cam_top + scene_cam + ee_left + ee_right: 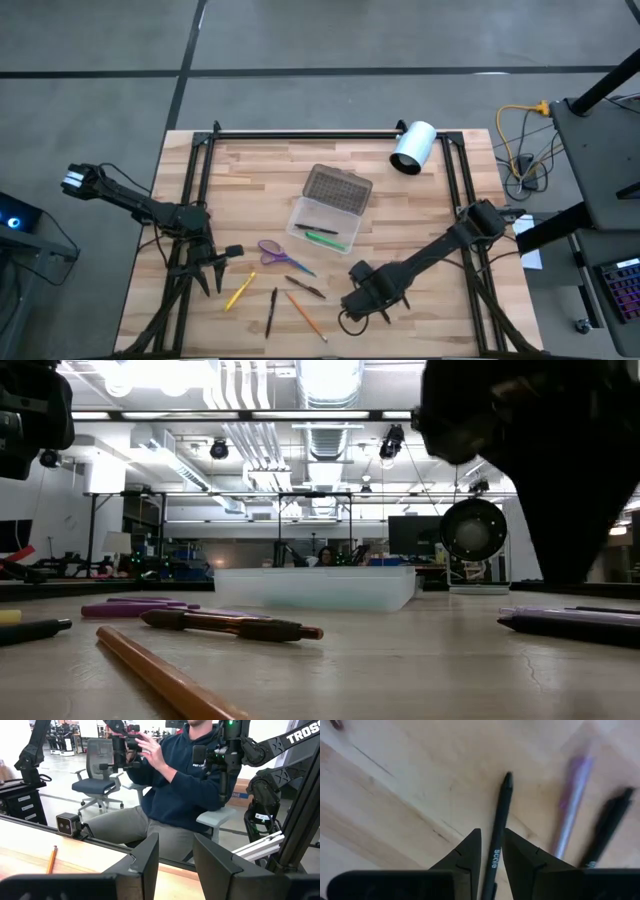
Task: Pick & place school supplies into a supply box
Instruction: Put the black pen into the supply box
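The supply box (322, 222) is a clear case standing open mid-table, its dotted grey lid (337, 187) tipped back and a green pen (322, 238) inside. Purple scissors (272, 250), a yellow pen (240, 290), a black pen (271, 311), an orange pencil (305, 315) and a dark pen (305, 288) lie flat on the wood near the front. My right gripper (365, 297) points down right of them, part open above another black pen (501, 820). My left gripper (215, 268) waits open at the left (175, 865). My right gripper hovers over the black pen's printed barrel (495, 857), its two fingers not yet gripping it. The pen's pointed end (507, 779) sticks out past the fingertips on bare wood. The fingers hide its other end. It still lies on the table.
A purple pen (572, 805) and a further black pen (607, 827) lie on the wood beside the one below my right gripper. A white cylinder (412, 147) lies at the back right. Black frame rails (300, 133) edge the table. A seated person (175, 790) is beyond the near edge.
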`<state>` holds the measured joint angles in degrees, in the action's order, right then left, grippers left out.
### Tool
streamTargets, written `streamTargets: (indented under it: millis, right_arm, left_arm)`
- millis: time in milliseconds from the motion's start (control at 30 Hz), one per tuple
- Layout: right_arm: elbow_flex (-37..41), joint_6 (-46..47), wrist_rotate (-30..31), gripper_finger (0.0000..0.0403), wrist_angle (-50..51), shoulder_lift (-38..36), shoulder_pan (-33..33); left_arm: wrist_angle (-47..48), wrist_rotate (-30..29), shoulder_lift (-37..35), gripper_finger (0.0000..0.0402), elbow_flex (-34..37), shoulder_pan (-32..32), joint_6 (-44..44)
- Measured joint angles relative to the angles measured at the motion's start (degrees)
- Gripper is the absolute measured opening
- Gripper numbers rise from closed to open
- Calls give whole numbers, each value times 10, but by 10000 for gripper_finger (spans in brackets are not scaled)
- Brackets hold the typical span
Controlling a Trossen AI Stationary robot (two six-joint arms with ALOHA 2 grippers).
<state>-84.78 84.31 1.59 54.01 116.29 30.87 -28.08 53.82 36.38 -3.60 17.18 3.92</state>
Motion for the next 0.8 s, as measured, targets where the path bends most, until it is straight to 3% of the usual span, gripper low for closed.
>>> streamTargets:
  millis: [133, 800]
  right_arm:
    - [20, -3, -31, 68, -24, 0, 0]
    - [30, -24, -36, 68, -22, 6, -1]
  left_arm:
    - [0, 0, 0, 105, 0, 0, 0]
    - [0, 0, 0, 105, 0, 0, 0]
